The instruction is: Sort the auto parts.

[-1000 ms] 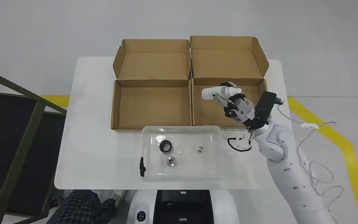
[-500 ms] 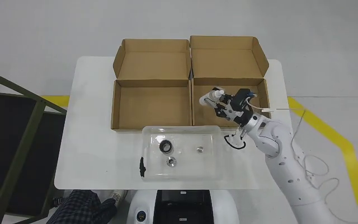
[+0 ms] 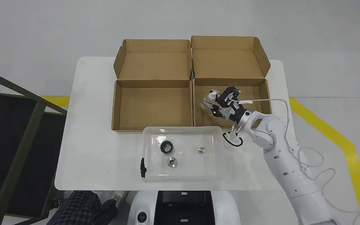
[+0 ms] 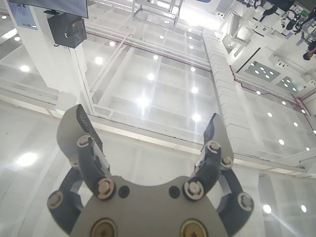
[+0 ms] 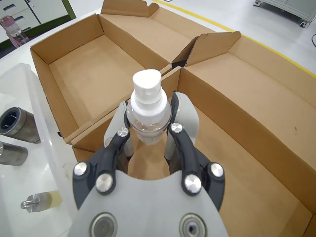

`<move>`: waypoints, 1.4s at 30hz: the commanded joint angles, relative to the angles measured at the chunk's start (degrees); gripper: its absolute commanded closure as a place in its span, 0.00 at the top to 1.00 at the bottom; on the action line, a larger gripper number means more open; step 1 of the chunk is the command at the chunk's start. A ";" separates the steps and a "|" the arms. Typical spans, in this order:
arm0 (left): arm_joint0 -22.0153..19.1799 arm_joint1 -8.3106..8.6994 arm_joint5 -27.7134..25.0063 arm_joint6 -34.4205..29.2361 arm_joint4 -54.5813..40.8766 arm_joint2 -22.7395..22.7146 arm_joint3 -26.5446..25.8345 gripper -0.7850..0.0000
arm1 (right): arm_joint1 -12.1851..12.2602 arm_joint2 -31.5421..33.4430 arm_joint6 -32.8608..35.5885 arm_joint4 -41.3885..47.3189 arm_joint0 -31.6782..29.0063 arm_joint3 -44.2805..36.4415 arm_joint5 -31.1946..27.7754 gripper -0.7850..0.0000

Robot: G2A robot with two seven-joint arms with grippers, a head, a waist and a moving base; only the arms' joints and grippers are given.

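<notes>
Right fingers point(image 5: 184, 112): closed on the spray bottle point(image 5: 148, 99) just below its white nozzle, which points up.
Bottle's place: in the air over the right cardboard box point(image 5: 246, 129), close to the wall that meets the left cardboard box point(image 5: 98, 70).
Left fingers point(image 4: 84, 124): spread wide, holding nothing, aimed at the ceiling.
Step in hand: I judge it to be setting the bottle into the box beneath me.
Doing it well: go further inside past that wall, sink low, and only then open, so it cannot bounce out.
Beside my fingers: the clear tray point(image 5: 42, 114) holds metal parts point(image 5: 14, 124) not yet sorted.
</notes>
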 commanded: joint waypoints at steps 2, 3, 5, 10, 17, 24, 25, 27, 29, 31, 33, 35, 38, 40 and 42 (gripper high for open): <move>0.00 0.00 0.00 0.00 0.00 0.00 0.00 1.00 | -0.21 -0.91 0.43 -0.48 1.31 1.44 0.17 0.00; 0.00 0.00 0.00 0.00 0.00 0.00 0.00 1.00 | -0.28 -1.15 0.49 -0.61 1.68 1.84 0.24 0.00; 0.00 0.00 0.00 0.00 0.00 0.00 0.00 1.00 | -0.38 -1.57 0.78 -1.10 2.37 2.53 0.49 0.00; 0.00 0.00 0.00 0.00 0.00 0.00 0.00 1.00 | -0.64 -2.62 1.55 -1.67 3.43 3.62 1.06 0.20; 0.00 0.00 0.00 0.00 0.00 0.00 0.00 1.00 | -0.91 -3.64 2.07 -1.57 4.33 4.96 0.89 0.44; 0.00 0.00 0.00 0.00 0.00 0.00 0.00 1.00 | -0.93 -3.48 1.77 -1.40 4.77 4.76 0.59 0.96; 0.00 0.00 0.00 0.00 0.00 0.00 0.00 1.00 | -0.88 -3.27 1.72 -1.40 4.65 4.20 0.51 1.00; 0.00 0.00 0.00 0.00 0.00 0.00 0.00 1.00 | -0.69 -2.64 1.68 -1.70 4.29 2.60 0.31 1.00; 0.00 0.00 0.00 0.00 0.00 0.00 0.00 1.00 | -0.44 -1.78 1.88 -2.02 3.80 0.79 0.03 1.00; 0.00 0.00 0.00 0.00 0.00 0.00 0.00 1.00 | -0.18 -0.78 2.04 -1.96 3.19 -0.94 -0.31 1.00; 0.00 0.00 0.00 0.00 0.00 0.00 0.00 1.00 | 0.08 0.18 2.54 -1.84 2.70 -2.51 -0.85 1.00; 0.00 0.00 0.00 0.00 0.00 0.00 0.00 1.00 | 0.32 1.08 2.88 -1.45 2.05 -4.32 -1.52 1.00; 0.00 0.00 0.00 0.00 0.00 0.00 0.00 1.00 | 0.73 2.35 3.55 -1.15 0.85 -7.24 -3.02 1.00; 0.00 0.00 0.00 0.00 0.00 0.00 0.00 1.00 | 1.04 2.90 4.71 -0.74 -0.07 -9.39 -5.05 1.00; 0.00 0.00 0.00 0.00 0.00 0.00 0.00 1.00 | 1.38 3.31 6.52 -0.42 -0.91 -11.70 -7.52 1.00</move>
